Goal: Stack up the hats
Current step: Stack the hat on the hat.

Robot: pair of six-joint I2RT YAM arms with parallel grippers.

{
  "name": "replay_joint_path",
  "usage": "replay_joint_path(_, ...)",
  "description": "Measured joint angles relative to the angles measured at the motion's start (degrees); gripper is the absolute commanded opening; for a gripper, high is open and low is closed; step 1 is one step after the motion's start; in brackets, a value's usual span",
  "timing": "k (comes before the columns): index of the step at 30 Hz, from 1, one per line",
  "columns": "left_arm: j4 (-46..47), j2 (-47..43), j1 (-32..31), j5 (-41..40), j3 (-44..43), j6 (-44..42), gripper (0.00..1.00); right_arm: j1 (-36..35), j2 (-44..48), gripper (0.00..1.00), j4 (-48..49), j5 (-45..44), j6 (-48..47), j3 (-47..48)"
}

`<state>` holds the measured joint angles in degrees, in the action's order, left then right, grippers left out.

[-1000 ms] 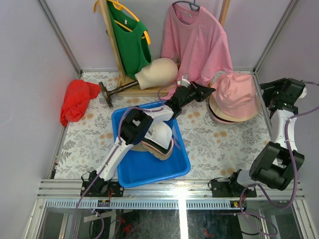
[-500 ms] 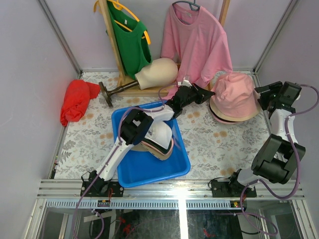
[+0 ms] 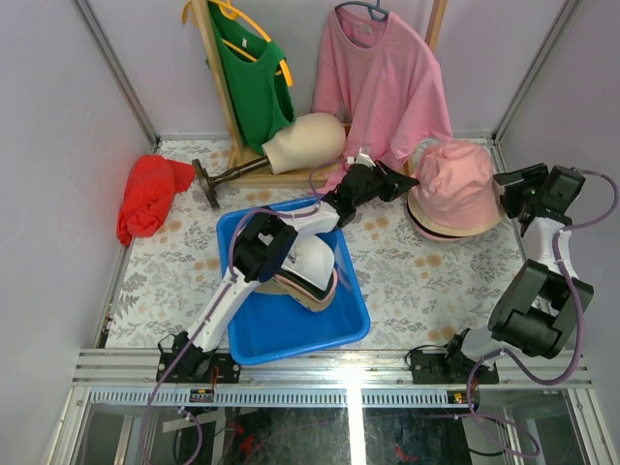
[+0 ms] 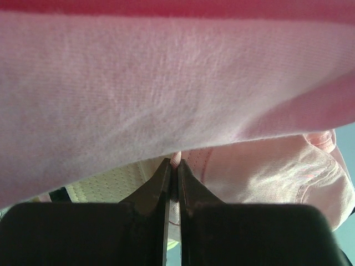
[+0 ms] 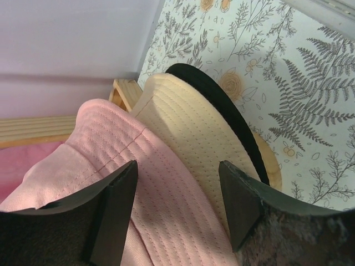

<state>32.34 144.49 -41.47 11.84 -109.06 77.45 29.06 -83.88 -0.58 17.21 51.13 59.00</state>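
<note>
L claw (image 4: 177,169) is reaching across the tray (image 3: 291,344) to the far-right pile. Its tips are pressed together, and I can't tell if a sliver of pink cloth is pinched between them.

R claw (image 5: 177,166) is standing apart, fingers flanking the pile's right edge; I'm seeing no contact.

Pile: pink hat (image 3: 455,184) on top, tan hat (image 5: 183,127) under it, pink-tan brim lowest, under a black one, sitting at the far-right corner below the shirt (image 3: 383,77). More hats, white cap (image 3: 312,260) uppermost, are lying in the tray under the L arm.

Judgement: R is lining up to steady or take the pile; tray hats aren't yet joined to it.

Risk: L tips snagging the shirt hem.
</note>
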Motion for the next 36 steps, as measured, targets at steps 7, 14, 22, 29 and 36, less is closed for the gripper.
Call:
replay_joint_path(7,-1.38,0.2,0.0,0.55,-0.96,-0.87,0.0,0.46,-0.28,0.59,7.56,4.39,4.85,-4.61)
replay_joint_path(14,-3.93,0.22,0.0,0.83,-2.34,-2.43,0.0,0.7,-0.37,0.43,11.98,5.38,7.96,-7.74)
replay_joint_path(22,-6.64,0.22,0.0,0.87,-3.74,-4.39,0.0,1.09,1.07,0.11,12.61,4.44,10.01,-9.94)
replay_joint_path(29,-7.74,0.22,-0.02,0.85,-3.74,-5.55,0.0,1.11,2.56,0.0,12.68,3.21,11.19,-10.36)
replay_joint_path(36,-9.27,0.22,-0.02,0.81,-4.42,-6.75,0.0,1.62,3.34,0.0,12.41,2.75,11.3,-10.36)
